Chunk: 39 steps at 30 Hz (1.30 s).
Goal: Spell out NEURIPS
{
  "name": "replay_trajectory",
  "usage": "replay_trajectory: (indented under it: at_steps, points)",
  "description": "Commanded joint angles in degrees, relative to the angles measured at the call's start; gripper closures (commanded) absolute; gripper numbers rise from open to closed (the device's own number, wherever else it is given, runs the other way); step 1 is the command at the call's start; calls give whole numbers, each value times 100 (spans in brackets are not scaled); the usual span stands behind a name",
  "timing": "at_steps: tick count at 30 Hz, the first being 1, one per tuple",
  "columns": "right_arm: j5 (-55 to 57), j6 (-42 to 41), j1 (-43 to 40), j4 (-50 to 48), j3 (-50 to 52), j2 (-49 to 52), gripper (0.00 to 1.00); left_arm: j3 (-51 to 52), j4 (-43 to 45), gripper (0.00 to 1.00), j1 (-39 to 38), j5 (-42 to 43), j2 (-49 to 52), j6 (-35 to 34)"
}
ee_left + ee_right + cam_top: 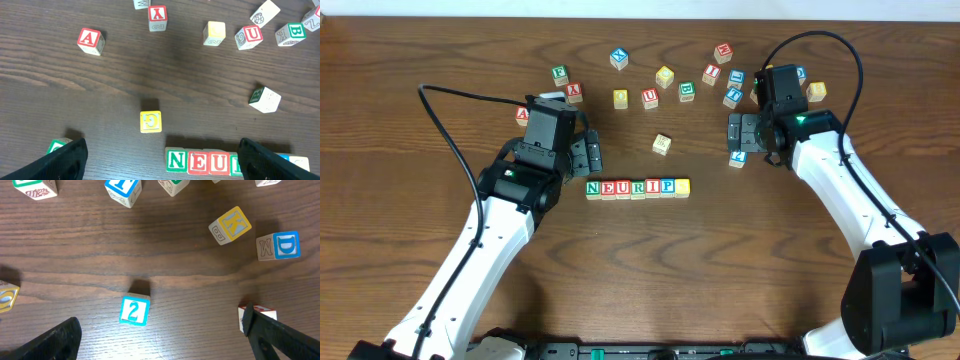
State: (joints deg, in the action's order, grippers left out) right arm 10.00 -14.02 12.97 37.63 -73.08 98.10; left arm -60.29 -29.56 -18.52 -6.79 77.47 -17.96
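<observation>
Because the NEURIPS cubes (637, 187) look like small, light, stiff wood that is likely to skid on the table (420, 60), each is best pinched across two flat opposite faces. They lie in a touching row at the table's middle. Left tool (588, 153) and right tool (740, 133) both gape wide, holding and touching nothing.

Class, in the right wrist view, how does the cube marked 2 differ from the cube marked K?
The 2 cube is printed in blue, the K cube in yellow. The 2 cube sits square to the picture; the K cube is turned askew. The 2 cube lies nearer the fingers, the K cube farther off. Both are small wooden cubes resting free on the table.
</observation>
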Motion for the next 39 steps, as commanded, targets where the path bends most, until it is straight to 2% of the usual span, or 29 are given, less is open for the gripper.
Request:
replay_trajectory:
  at_steps: [1, 19, 22, 30, 39]
  points:
    - [-9, -28, -13, -15, -116, 4, 1, -118, 7, 6, 24, -76, -39, 33]
    - [-9, -28, -13, -13, -116, 4, 1, -105, -87, 6, 24, -79, -39, 35]
    - [-9, -28, -13, -13, -116, 4, 1, -22, -63, 6, 24, -304, -39, 33]
    - [-9, -28, -13, -13, -116, 4, 1, 446, 667, 6, 24, -487, -382, 142]
    - [-9, -28, -13, -13, -116, 4, 1, 1596, 1818, 6, 26, -584, -1668, 142]
